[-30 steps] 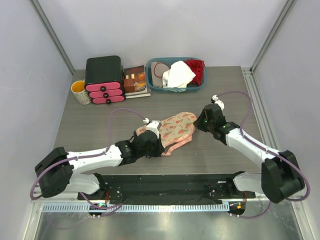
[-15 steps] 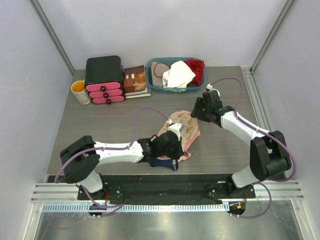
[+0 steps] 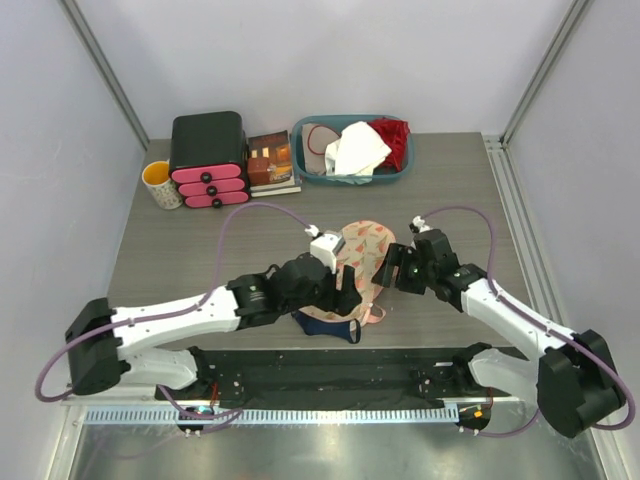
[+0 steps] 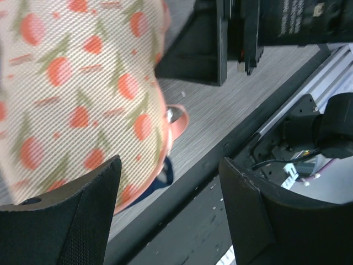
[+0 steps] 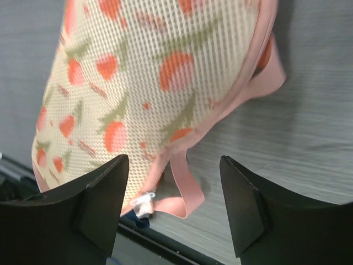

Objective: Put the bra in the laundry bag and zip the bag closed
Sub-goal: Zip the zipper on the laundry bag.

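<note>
Bra [image 3: 322,327], dark navy, peeks out from under the floral laundry bag [image 3: 362,248] at the bag's 7 o'clock edge, toward 6 o'clock on the table [image 3: 180,240]. The left gripper [image 3: 350,292] hangs over the bag's near end, fingers spread wide and clamping nothing. The right gripper [image 3: 388,270], at the bag's 3 o'clock, likewise stands apart and empty, with the zipper pull [image 5: 144,200] below it.
</note>
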You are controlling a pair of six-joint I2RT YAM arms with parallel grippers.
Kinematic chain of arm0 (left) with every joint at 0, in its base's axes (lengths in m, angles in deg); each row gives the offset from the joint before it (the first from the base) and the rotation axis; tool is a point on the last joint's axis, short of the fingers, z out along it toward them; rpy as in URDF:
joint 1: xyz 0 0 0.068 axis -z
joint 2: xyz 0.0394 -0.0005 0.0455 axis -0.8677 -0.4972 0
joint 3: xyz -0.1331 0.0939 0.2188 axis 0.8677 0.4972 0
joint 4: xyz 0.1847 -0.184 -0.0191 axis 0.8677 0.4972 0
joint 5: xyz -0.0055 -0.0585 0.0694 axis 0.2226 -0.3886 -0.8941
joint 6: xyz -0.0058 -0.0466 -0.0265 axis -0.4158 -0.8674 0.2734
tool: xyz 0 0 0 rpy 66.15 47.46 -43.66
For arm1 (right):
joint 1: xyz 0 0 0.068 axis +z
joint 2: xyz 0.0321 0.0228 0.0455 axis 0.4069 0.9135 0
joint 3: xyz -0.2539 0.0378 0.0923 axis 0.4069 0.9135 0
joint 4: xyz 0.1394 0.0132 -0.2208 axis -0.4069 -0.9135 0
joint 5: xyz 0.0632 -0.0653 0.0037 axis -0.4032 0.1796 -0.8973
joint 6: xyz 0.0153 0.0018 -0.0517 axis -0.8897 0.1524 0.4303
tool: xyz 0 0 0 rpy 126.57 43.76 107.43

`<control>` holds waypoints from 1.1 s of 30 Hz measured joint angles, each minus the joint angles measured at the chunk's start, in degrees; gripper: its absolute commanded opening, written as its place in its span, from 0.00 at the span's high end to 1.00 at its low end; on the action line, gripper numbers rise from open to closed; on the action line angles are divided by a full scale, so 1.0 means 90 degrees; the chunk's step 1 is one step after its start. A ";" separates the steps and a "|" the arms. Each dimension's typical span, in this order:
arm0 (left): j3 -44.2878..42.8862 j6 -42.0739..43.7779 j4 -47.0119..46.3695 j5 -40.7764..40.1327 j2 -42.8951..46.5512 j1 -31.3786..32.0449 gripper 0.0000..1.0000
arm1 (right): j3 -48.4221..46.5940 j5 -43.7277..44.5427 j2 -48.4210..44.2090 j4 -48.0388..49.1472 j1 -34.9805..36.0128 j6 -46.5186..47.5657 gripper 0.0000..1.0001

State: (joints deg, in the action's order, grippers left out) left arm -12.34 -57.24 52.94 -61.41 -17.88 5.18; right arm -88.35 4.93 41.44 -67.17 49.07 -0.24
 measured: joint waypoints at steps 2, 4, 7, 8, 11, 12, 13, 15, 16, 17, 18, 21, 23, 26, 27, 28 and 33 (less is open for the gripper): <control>0.0153 0.0114 0.0386 -0.0136 0.0529 -0.0002 0.29 | 0.0423 -0.0437 0.0114 0.0430 0.0015 -0.0158 0.27; 0.0328 0.0214 0.0661 -0.0189 0.0845 -0.0005 0.30 | 0.0636 -0.0687 0.0325 0.0738 0.0024 -0.0294 0.27; 0.0629 0.0289 0.1115 -0.0279 0.1141 -0.0012 0.35 | 0.0780 -0.0962 0.0814 0.1392 0.0024 -0.0437 0.31; 0.0719 0.0304 0.1236 -0.0304 0.1188 -0.0012 0.36 | 0.0765 -0.0996 0.0986 0.1588 0.0024 -0.0440 0.34; 0.0993 0.0308 0.1494 -0.0386 0.1299 -0.0012 0.37 | 0.0488 -0.1015 0.1508 0.1858 0.0022 -0.0401 0.50; 0.1066 0.0299 0.1545 -0.0420 0.1336 -0.0012 0.37 | 0.0328 -0.1010 0.1685 0.1892 0.0012 -0.0355 0.52; 0.1107 0.0289 0.1610 -0.0466 0.1365 -0.0012 0.35 | 0.0134 -0.0959 0.1846 0.1872 0.0005 -0.0284 0.52; 0.1120 0.0270 0.1707 -0.0551 0.1392 -0.0012 0.32 | -0.0279 -0.0816 0.2115 0.1853 -0.0010 -0.0146 0.52; 0.1120 0.0282 0.1710 -0.0590 0.1394 -0.0012 0.31 | -0.0549 -0.0741 0.2271 0.1804 -0.0019 -0.0007 0.50; 0.1117 0.0299 0.1715 -0.0614 0.1389 -0.0012 0.31 | -0.0852 -0.0699 0.2441 0.1729 -0.0019 0.0136 0.48; 0.1100 0.0347 0.1736 -0.0656 0.1360 0.0007 0.30 | -0.1175 -0.0685 0.2630 0.1656 -0.0027 0.0294 0.46; 0.0862 0.0590 0.1790 -0.0862 0.1013 0.0172 0.30 | -0.2028 -0.0602 0.3123 0.1435 -0.0046 0.0651 0.37; 0.0610 0.0816 0.1797 -0.1047 0.0668 0.0355 0.30 | -0.2368 -0.0418 0.3240 0.1246 -0.0046 0.0770 0.32; 0.0131 0.1212 0.1773 -0.1367 -0.0007 0.0610 0.33 | -0.2448 -0.0005 0.3096 0.0923 -0.0046 0.0787 0.29; -0.0010 0.1341 0.1749 -0.1457 -0.0214 0.0661 0.33 | -0.2395 0.0126 0.2994 0.0806 -0.0046 0.0763 0.29; -0.0109 0.1462 0.1707 -0.1535 -0.0386 0.0699 0.33 | -0.2268 0.0233 0.2839 0.0736 -0.0046 0.0738 0.29; -0.0391 0.1957 0.1542 -0.1836 -0.0984 0.0726 0.34 | -0.0916 0.0423 0.1309 0.0401 -0.0053 0.0381 0.29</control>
State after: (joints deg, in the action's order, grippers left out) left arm -15.86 -39.62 66.82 -77.93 -26.73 11.71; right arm -96.59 8.73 53.22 -63.56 48.59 3.19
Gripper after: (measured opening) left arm 0.667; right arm 0.709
